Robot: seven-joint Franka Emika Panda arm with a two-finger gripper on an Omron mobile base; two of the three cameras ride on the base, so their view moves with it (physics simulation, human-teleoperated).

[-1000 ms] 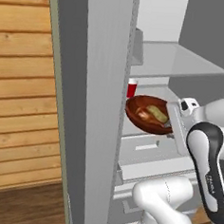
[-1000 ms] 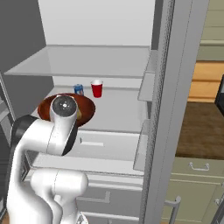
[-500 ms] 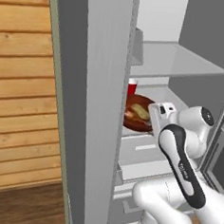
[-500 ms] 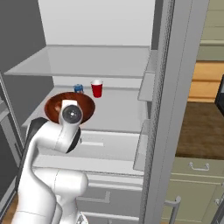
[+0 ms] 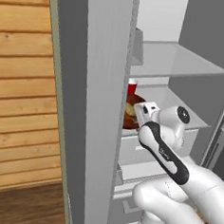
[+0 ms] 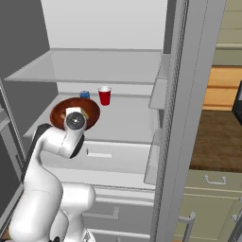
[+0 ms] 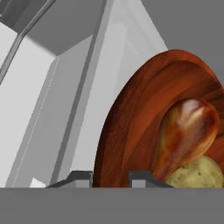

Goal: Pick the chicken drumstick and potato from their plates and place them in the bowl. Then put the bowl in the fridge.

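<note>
Clamping the bowl [image 7: 131, 131] by its rim, the gripper [image 7: 111, 177] held it over the fridge [image 6: 123, 123] shelf, drumstick [image 7: 186, 131] and potato [image 7: 197, 173] inside; best lowered level, then released.

Reddish-brown bowl [image 7: 131, 127] holding drumstick [image 7: 186, 131], potato [image 7: 197, 173], held over fridge shelf [image 6: 123, 125]

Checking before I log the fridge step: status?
Pincer shut on bowl rim. Bowl held over fridge shelf, drumstick and potato inside. Red cup behind, apart.
</note>
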